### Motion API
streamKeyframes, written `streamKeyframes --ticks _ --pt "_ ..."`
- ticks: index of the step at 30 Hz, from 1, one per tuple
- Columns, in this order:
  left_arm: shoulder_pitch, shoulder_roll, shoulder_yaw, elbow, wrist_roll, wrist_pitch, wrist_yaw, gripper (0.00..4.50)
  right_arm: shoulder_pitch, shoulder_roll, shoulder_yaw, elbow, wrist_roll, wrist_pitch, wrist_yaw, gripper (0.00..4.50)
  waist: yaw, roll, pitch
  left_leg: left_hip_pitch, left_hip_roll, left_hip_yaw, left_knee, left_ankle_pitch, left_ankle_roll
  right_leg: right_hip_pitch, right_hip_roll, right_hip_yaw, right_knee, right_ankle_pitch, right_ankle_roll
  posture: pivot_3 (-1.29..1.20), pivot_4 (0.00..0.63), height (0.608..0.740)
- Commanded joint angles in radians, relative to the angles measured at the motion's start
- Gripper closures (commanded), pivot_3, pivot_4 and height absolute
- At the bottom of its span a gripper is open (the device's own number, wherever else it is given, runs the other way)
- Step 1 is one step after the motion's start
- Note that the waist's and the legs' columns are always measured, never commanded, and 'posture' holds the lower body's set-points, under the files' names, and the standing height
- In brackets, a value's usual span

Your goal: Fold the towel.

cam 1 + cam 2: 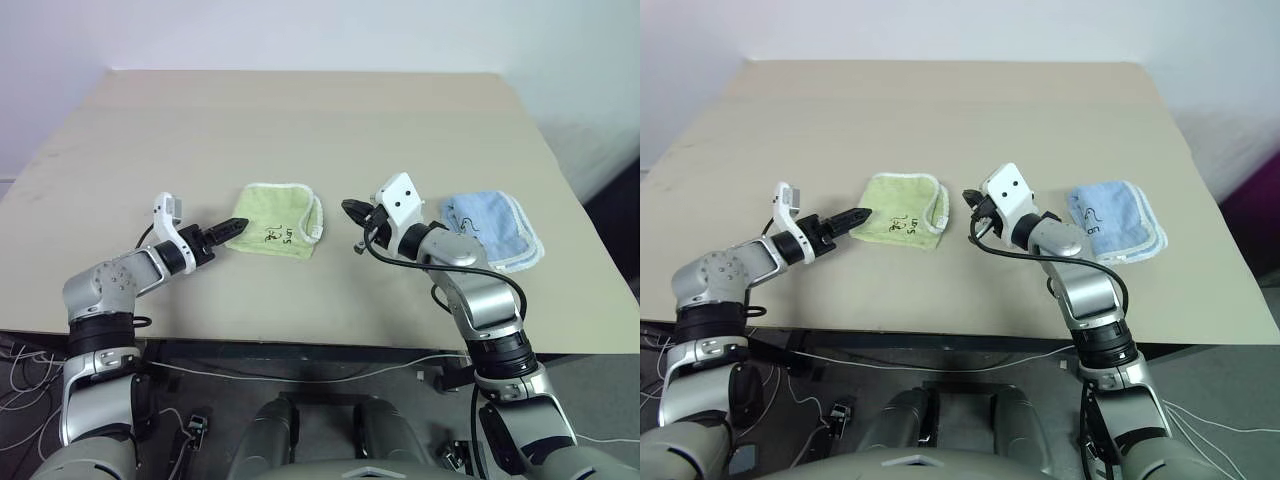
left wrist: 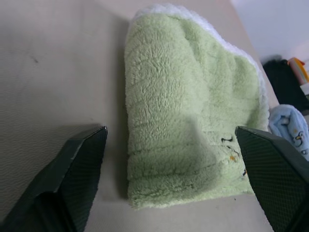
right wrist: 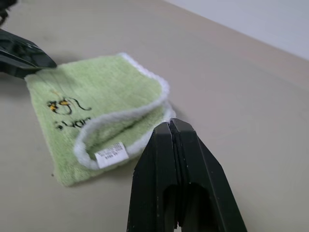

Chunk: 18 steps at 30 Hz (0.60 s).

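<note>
While the towel lies folded on the table, each view gives the following.

Head views, towel: the green towel point(image 1: 274, 222) lies flat near the middle of the table point(image 1: 300, 110), folded into a small square, its dark printed marking facing up and its white-edged layers open toward the blue towel point(image 1: 492, 228), which lies well apart from it.
Head views, left gripper: the left gripper point(image 1: 228, 231) sits just beside the green towel's near corner, on the side away from the blue towel.
Head views, right gripper: the right gripper point(image 1: 352, 209) hangs between the green towel and the blue towel, apart from both and holding nothing.

Left wrist view, fingers: spread wide, one finger point(image 2: 72, 169) on bare table beside the towel, the other overlapping the towel's printed side; nothing is held.
Left wrist view, towel: thick, fluffy terry pile, rounded at the fold.

Right wrist view, fingers: pressed together with no gap, empty, just short of the towel's open edge.
Right wrist view, towel: two white-edged layers curl apart, with a small white tag point(image 3: 111, 155) showing between them.

Handling, judged: light, soft and limp; it should sag and unfold if lifted by one layer, and it is neither fragile nor slippery.
Hold, judged: pinch both layers together at a white-stitched corner, where the edging gives a firmer bite.
</note>
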Motion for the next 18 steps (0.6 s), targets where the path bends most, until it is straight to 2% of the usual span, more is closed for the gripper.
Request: streamKeyframes --ticks 1,9,18 --pt "-0.003 -0.066 -0.068 0.0 -0.013 0.055 -0.019 0.01 0.004 0.002 -0.012 -0.067 0.013 0.006 -0.017 4.5 0.014 0.0 0.0 0.0 0.0 0.0 0.0 0.0 0.0 0.0 0.0 0.0 0.0 0.0 0.0 0.0 0.15 0.74" --pt "-0.01 -0.126 -0.075 -0.061 -0.031 0.103 -0.021 0.01 0.028 -0.003 -0.016 -0.109 0.015 0.03 -0.037 4.5 0.034 0.0 0.0 0.0 -0.001 0.0 0.002 -0.001 0.001 0.0 -0.001 -0.001 -0.002 0.0 0.0 0.0 0.15 0.74" --pt "-0.011 -0.157 0.008 -0.039 -0.042 0.068 0.04 3.01 0.042 -0.001 -0.004 -0.124 0.013 0.035 -0.044 4.5 0.027 0.0 0.0 0.0 -0.001 0.0 0.001 -0.001 0.001 0.002 -0.001 -0.001 -0.002 0.0 0.0 0.0 0.15 0.74"
